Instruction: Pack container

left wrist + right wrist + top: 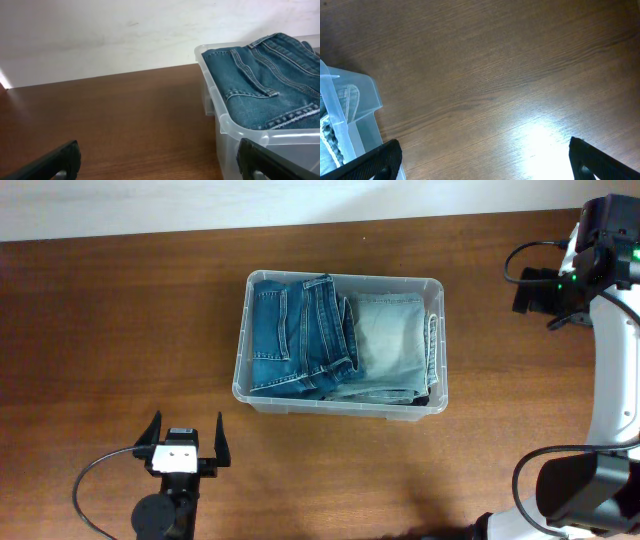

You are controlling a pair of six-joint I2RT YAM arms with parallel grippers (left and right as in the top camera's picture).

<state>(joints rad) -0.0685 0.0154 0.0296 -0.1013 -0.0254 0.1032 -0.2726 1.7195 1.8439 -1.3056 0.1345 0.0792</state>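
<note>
Left gripper (187, 436), one: fingers apart, empty, near-left above table. Container (340, 406), one: clear rounded bin, mid-table, holding two folded jeans, dark blue jeans (295, 335) and pale jeans (390, 340). Brown wooden table (120, 330); pale wall (300, 200).
Left wrist: bin rim at right.
Right wrist: right gripper (485, 165) apart, empty; bin corner at left.
</note>
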